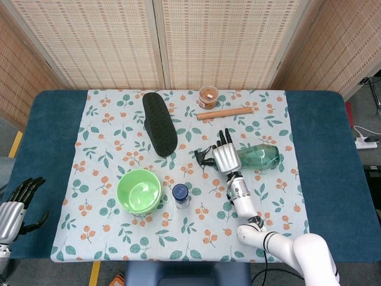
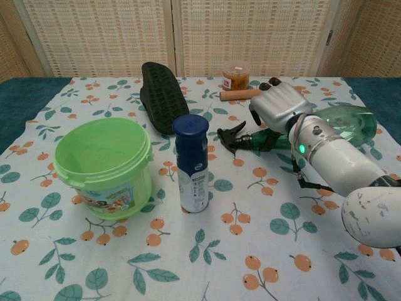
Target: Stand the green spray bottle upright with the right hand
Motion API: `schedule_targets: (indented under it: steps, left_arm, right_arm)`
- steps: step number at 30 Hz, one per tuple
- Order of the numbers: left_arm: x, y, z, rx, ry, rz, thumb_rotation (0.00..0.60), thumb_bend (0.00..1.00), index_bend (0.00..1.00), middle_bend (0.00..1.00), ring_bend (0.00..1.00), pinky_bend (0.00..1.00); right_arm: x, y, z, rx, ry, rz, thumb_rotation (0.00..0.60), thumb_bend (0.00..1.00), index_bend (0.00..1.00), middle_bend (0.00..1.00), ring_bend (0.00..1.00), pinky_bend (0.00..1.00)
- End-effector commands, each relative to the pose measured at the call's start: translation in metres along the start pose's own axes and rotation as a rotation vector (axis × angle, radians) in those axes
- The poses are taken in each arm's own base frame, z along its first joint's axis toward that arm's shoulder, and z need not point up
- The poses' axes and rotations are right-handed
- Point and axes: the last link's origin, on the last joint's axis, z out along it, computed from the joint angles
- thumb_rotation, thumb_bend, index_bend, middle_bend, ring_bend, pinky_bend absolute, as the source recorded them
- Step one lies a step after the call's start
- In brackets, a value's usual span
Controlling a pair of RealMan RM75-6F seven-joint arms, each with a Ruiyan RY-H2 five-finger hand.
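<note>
the translucent green plastic spray bottle with the black trigger head (image 1: 253, 157) lies on its side right of centre on the cloth, nozzle pointing toward the middle, so the standing-up is not done yet. the right silver-and-black robot hand (image 1: 224, 156) sits over the bottle's neck end, palm down, fingers (image 2: 274, 82) reaching past it; whether they actually grip the neck i cannot tell, the palm hides the contact in both views. by my read, what's left is nearly everything: secure the hold, tip the base down, let go with the bottle upright. the left robot hand (image 1: 13, 207) waits off at the tabletop's near left edge, fingers apart, holding nothing. the tabletop (image 1: 53, 131) wears dark teal fabric with a white cloth printed in leaves and orange berries (image 1: 101, 149) across the middle. behind it, woven beige reed screen panels (image 1: 208, 42) close off the room, and a white power strip (image 1: 368, 142) lies on the floor at right.
</note>
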Motion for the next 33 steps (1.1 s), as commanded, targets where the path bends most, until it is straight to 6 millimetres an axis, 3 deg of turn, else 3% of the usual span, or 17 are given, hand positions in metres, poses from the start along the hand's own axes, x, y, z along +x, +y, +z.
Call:
schedule_targets:
  steps: [1,7,16,23,33]
  left_arm:
    - [0.000,0.000,0.000,0.000,0.001,-0.001,0.600,0.33,0.12,0.07,0.00,0.12]
    - [0.001,-0.001,-0.001,0.002,0.001,-0.004,0.600,0.33,0.12,0.07,0.00,0.12]
    - [0.000,-0.001,0.000,0.002,-0.006,-0.008,0.600,0.33,0.12,0.07,0.00,0.12]
    - [-0.002,-0.001,0.001,0.002,-0.016,-0.006,0.600,0.33,0.12,0.07,0.00,0.12]
    - [-0.003,-0.001,0.001,0.004,-0.022,-0.005,0.600,0.33,0.12,0.07,0.00,0.12]
  right_arm:
    - [-0.004,-0.004,0.003,-0.003,-0.015,0.005,0.600,0.00,0.49,0.37,0.08,0.00]
    - [-0.011,-0.007,0.003,-0.009,-0.028,-0.007,0.600,0.00,0.51,0.39,0.10,0.00]
    - [-0.012,-0.007,0.002,-0.015,-0.004,-0.003,0.600,0.00,0.65,0.49,0.19,0.00]
    - [-0.013,-0.004,0.001,-0.014,0.008,0.001,0.600,0.00,0.70,0.53,0.22,0.00]
    - [-0.003,0.005,0.001,-0.016,0.060,0.011,0.600,0.05,0.76,0.57,0.27,0.01]
